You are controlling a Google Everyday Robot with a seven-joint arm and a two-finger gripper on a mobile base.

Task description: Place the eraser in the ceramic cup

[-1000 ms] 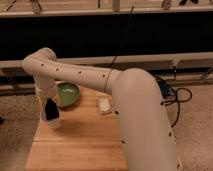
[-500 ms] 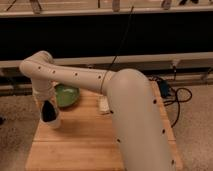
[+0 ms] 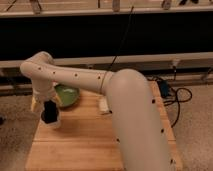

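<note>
Barely anything is shifting since the earlier frames. Your end effector [image 3: 50,113] is staying where it was, just in front of the green bowl [image 3: 69,95] and toward its left. The thick white arm [image 3: 130,115] is shifting slightly left on the bowl's right.

You are looking at a wooden counter [image 3: 90,145] with the green bowl sitting near its back left corner. The arm is bending over the bowl from the right. Its wrist is turning downward at the bowl's left edge, so the end effector is pointing straight down at the counter.

The end effector is open, with its yellow fingers showing on either side above a dark block. A white shape is peeking out at its lower right side, touching or directly beneath it. That shape is reading as the ceramic cup [image 3: 57,121], standing in front of the bowl and to the left.

The eraser [image 3: 103,105], as far as you can tell, is the dark block in the cup. That is putting it right beneath the open fingers.

Black cables [image 3: 172,94] are trailing on the floor far to the right of the bowl, beyond the counter's edge.
</note>
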